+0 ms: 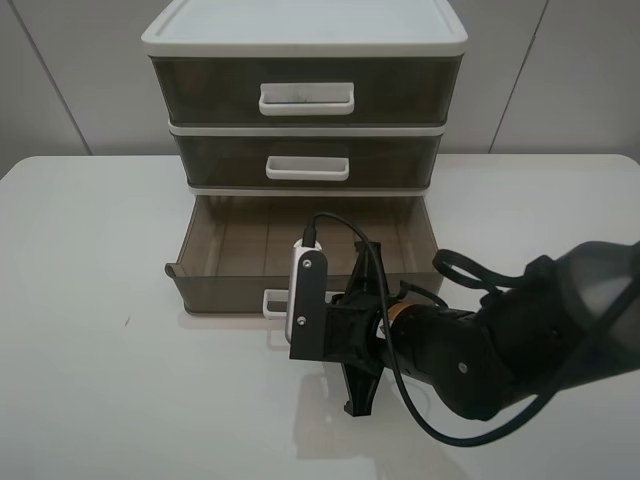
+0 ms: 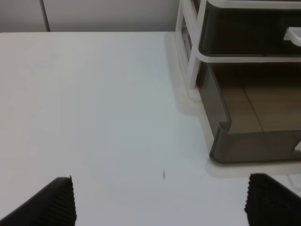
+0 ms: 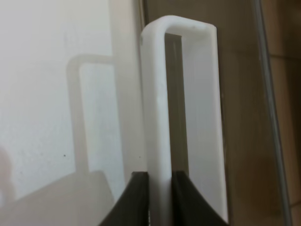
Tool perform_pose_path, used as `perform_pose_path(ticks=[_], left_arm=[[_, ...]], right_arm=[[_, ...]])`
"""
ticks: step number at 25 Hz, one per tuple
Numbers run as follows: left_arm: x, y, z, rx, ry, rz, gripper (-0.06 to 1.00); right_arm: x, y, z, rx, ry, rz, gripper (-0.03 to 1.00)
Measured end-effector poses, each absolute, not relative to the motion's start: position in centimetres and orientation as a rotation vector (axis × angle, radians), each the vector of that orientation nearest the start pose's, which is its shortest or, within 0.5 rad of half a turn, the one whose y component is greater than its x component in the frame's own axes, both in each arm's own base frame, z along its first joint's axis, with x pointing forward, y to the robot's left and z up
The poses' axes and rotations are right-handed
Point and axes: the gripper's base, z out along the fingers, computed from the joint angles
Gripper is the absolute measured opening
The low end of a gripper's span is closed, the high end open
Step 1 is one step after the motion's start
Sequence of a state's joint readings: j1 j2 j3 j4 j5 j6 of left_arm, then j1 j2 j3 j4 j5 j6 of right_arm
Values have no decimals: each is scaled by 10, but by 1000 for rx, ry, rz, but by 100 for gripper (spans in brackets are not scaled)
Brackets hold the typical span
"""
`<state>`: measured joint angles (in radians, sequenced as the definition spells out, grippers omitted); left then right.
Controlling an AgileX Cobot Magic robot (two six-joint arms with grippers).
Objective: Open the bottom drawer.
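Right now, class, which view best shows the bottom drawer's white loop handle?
The right wrist view: the small white rectangular loop handle fills it, the right gripper's jaws shut on its bar. The exterior high view shows only one end; the left wrist view, at most an edge sliver.

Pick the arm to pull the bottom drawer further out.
Right: its jaws are shut on the handle of the drawer. The left jaws stand open over the table beside the drawer, holding nothing.

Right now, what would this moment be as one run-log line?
bottom drawer: pulled out | right gripper: shut on handle | left gripper: open, empty
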<state>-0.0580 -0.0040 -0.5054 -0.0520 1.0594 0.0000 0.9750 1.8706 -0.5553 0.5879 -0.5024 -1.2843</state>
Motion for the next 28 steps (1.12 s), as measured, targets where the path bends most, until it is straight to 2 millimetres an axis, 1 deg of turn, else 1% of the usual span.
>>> perform_pose_path(ticks=[3,5,6,10,13,20,24,28], left_arm=[[-6,-4,279,62,2033,-99,74],[-6,-4,279,62,2033,-99,74],[-6,-4,279,62,2033,-99,74],[-6,-4,279,62,2033,-99,74],[-6,-4,279,62,2033,-99,74],[-6,-4,279,62,2033,-99,74],[-6,-4,279,62,2033,-99,74],[-6,-4,279,62,2033,-99,74]], right_arm=[[181,224,90,-1698,1613,-212,11],[181,224,90,-1696,1612,-213,13],[181,224,90,-1695,1613,-213,16],[178,225,89,-1708,1612,-204,36],[178,224,89,-1703,1609,-208,45],[180,225,94,-1677,1591,-216,49],[179,225,107,-1652,1578,-192,54],[174,224,124,-1653,1579,-134,56]])
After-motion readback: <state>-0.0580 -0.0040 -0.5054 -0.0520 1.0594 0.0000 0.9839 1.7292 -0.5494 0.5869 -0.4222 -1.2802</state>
